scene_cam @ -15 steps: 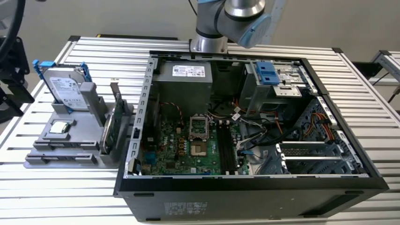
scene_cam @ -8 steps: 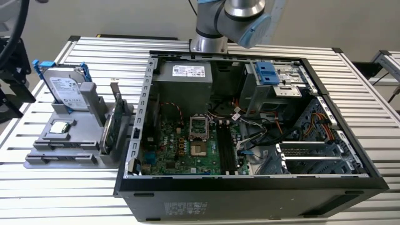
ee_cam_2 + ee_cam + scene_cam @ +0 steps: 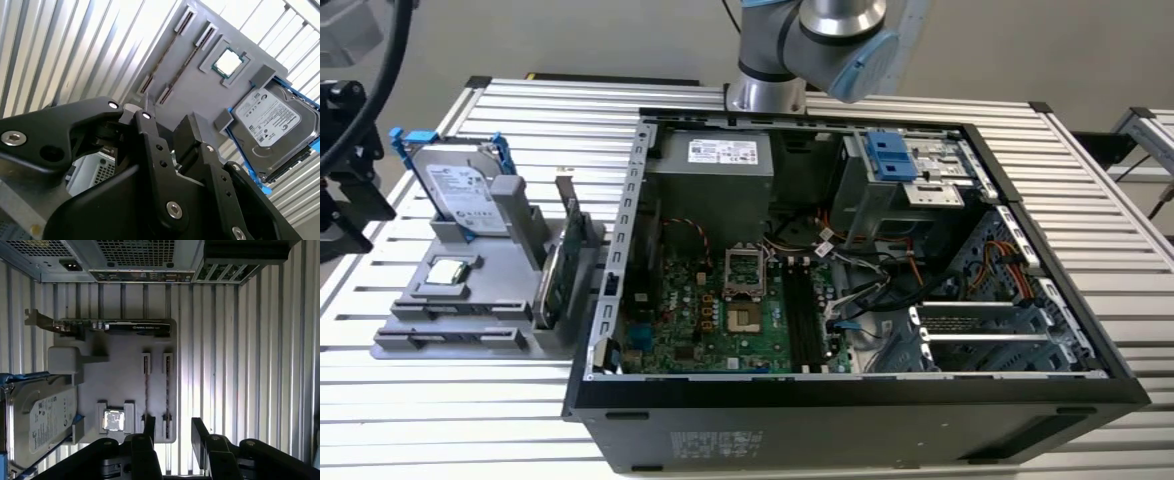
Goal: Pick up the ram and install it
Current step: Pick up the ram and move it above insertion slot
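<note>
The jaws stand apart with nothing in them, above the gray tray (image 3: pixel 125 375) on the table (image 3: pixel 225 365). Below them the ram (image 3: pixel 167 390) stands on its thin edge in a tray slot, not yet picked up, with another stick (image 3: pixel 146 390) in the next slot. So this looks like the pick-up step. A good grab needs one jaw on each flat side. Farther off, the open computer (image 3: pixel 854 425) waits with its black slots (image 3: pixel 803 315).
</note>
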`<state>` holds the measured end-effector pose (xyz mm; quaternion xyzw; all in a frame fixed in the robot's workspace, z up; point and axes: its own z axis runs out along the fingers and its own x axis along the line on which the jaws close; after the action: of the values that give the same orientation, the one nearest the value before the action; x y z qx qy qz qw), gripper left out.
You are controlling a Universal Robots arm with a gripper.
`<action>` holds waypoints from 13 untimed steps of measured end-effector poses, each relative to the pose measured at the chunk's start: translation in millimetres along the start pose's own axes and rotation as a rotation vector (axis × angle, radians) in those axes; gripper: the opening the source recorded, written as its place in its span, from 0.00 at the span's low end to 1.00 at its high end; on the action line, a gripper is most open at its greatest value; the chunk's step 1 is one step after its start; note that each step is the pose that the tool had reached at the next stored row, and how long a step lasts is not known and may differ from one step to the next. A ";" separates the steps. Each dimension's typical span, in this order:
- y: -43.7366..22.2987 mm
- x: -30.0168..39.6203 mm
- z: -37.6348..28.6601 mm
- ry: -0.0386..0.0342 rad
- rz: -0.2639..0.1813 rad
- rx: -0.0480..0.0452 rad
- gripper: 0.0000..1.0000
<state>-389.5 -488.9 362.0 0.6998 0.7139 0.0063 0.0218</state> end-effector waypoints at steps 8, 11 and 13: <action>0.0 0.0 0.3 0.0017 -0.041 -0.0009 1.00; 0.0 0.0 0.2 0.0016 -0.041 -0.0009 1.00; 0.0 0.0 0.2 0.0016 -0.041 -0.0009 1.00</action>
<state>-389.5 -488.9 361.7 0.6850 0.7282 0.0067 0.0217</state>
